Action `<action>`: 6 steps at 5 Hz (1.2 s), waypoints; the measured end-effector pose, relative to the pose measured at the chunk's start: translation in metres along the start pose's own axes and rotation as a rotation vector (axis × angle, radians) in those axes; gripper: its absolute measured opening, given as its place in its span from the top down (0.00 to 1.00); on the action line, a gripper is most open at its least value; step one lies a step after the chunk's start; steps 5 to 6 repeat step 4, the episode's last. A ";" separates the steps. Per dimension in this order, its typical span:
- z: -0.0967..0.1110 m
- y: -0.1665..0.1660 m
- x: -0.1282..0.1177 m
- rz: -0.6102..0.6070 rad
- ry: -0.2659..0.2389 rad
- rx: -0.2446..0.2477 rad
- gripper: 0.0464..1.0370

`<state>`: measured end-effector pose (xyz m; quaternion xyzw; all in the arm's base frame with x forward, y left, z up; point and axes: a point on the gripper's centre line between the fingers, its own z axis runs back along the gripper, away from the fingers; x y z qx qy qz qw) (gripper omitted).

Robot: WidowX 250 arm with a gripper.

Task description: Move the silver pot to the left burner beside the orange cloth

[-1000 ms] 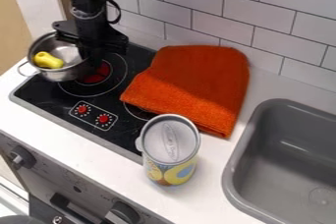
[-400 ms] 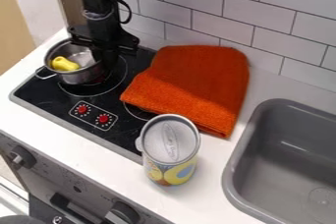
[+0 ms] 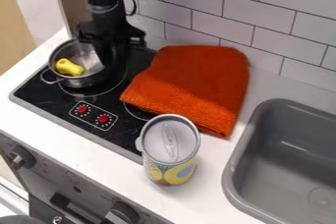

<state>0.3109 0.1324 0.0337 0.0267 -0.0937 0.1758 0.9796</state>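
At the upper left, the black gripper (image 3: 111, 61) hangs at the right side of the silver pot (image 3: 81, 80) and is shut on its rim or handle there; the exact hold is hidden behind the dark gripper. A yellow object (image 3: 69, 67) lies inside the pot. The pot is over the left burner (image 3: 98, 93), covering much of its ring, and its left wire handle points toward the stove's left edge. To the right, the folded orange cloth (image 3: 190, 83) spreads across the stove's right part and the counter, apart from the pot.
A lidded can (image 3: 169, 152) stands at the stove's front right corner. The grey sink (image 3: 289, 164) is at the right. A tiled wall (image 3: 223, 16) rises behind, and red stove knobs (image 3: 82, 109) are in front of the burner.
Pot and gripper have moved together to the right and slightly toward the front, from the stove's left edge onto the burner area. The yellow object has travelled along inside. Cloth and can are unmoved.
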 end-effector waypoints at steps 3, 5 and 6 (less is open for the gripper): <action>0.058 0.018 -0.001 0.034 -0.042 -0.108 0.04; 0.056 0.023 -0.023 -0.006 -0.015 -0.137 0.04; 0.056 0.023 -0.023 -0.006 -0.015 -0.137 0.04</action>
